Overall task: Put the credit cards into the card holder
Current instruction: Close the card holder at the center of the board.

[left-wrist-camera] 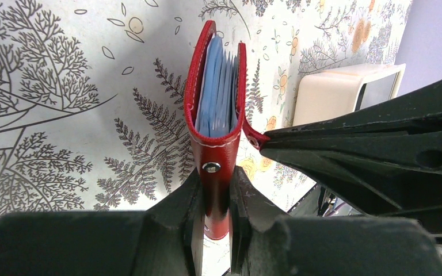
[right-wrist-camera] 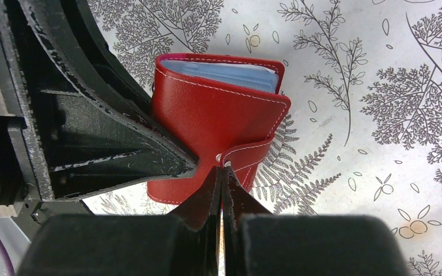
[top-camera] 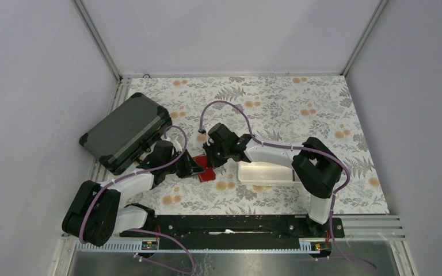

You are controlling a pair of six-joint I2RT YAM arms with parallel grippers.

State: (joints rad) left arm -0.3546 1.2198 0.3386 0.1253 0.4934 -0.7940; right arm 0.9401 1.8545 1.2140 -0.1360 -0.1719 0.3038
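Observation:
The red card holder [left-wrist-camera: 216, 155] stands on its edge on the floral tabletop, gaping at the top. Several light blue plastic sleeves [left-wrist-camera: 216, 95] sit in it; their edges also show in the right wrist view [right-wrist-camera: 224, 73]. My left gripper [left-wrist-camera: 214, 178] is shut on the holder's lower end, one finger on each face, just below the metal snap. My right gripper [right-wrist-camera: 221, 169] is shut, its tips pinching the end of the holder's snap strap [right-wrist-camera: 247, 152]. From above, both grippers [top-camera: 194, 168] [top-camera: 212, 163] meet over the card holder [top-camera: 206, 172].
A long white tray [top-camera: 265, 172] lies just right of the holder, under my right arm; its end is also in the left wrist view [left-wrist-camera: 334, 92]. A big dark grey hard case [top-camera: 125, 132] sits at the back left, close to my left arm.

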